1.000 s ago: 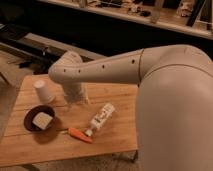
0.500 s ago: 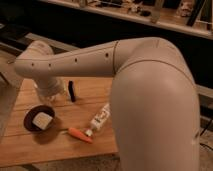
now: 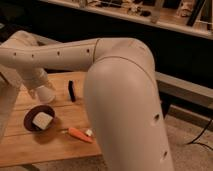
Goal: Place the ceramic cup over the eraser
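Observation:
The white ceramic cup [image 3: 47, 93] is at the left of the wooden table [image 3: 65, 112], just above the dark bowl, and looks tilted. My gripper [image 3: 36, 90] is at the end of the arm, well above the level of the cup, mostly hidden by the wrist. The eraser [image 3: 72, 91], a slim black bar, lies flat on the table a short way right of the cup, apart from it.
A dark bowl [image 3: 31, 125] holds a pale beige block [image 3: 42, 120] at the front left. An orange carrot-like piece [image 3: 79, 134] lies near the front edge. My bulky arm [image 3: 120, 100] covers the table's right side. A dark counter runs behind.
The arm has swung so the elbow fills more of the view and hides the white bottle. The wrist has lifted off the cup, which now shows, tilted, lower than the gripper.

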### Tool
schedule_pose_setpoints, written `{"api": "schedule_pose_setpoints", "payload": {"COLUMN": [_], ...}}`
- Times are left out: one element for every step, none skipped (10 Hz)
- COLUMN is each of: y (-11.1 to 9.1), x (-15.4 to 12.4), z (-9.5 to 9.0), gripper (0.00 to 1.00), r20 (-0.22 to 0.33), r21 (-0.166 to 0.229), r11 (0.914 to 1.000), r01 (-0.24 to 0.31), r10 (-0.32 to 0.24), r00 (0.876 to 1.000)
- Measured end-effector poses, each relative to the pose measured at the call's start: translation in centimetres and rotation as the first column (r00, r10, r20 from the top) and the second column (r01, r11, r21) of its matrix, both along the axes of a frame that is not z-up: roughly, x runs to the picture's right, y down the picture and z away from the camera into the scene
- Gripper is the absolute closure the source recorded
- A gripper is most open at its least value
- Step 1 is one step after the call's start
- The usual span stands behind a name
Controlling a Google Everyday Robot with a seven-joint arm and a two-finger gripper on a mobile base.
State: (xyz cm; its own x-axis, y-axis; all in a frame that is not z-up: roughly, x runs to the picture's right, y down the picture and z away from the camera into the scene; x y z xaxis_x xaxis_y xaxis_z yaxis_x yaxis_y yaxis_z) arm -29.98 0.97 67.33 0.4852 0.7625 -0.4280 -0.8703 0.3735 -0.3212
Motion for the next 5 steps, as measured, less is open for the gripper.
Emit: {"api": "schedule_pose_setpoints", "payload": {"y": [-0.6,-1.3,-2.0,-2.6,-3.1], "x": [-0.3,-0.4,-0.7,-1.0,-1.4], "z": [0.3,0.6,0.9,1.2,1.5], "gripper": [0.35,0.35,0.35,0.35,0.35], "r20": [-0.003,-0.005,-0.003,0.004,0.01], "r21": [-0.002,-0.003,-0.008,-0.01,-0.015], "r11": [0.9999,0.9996,0.9985,0.9969,0.9957], "r01": [0.012,0.029,0.055,0.079,0.092], "r10": [-0.012,-0.029,-0.055,-0.079,-0.091], "r00": [1.0,1.0,0.998,0.997,0.996]}}
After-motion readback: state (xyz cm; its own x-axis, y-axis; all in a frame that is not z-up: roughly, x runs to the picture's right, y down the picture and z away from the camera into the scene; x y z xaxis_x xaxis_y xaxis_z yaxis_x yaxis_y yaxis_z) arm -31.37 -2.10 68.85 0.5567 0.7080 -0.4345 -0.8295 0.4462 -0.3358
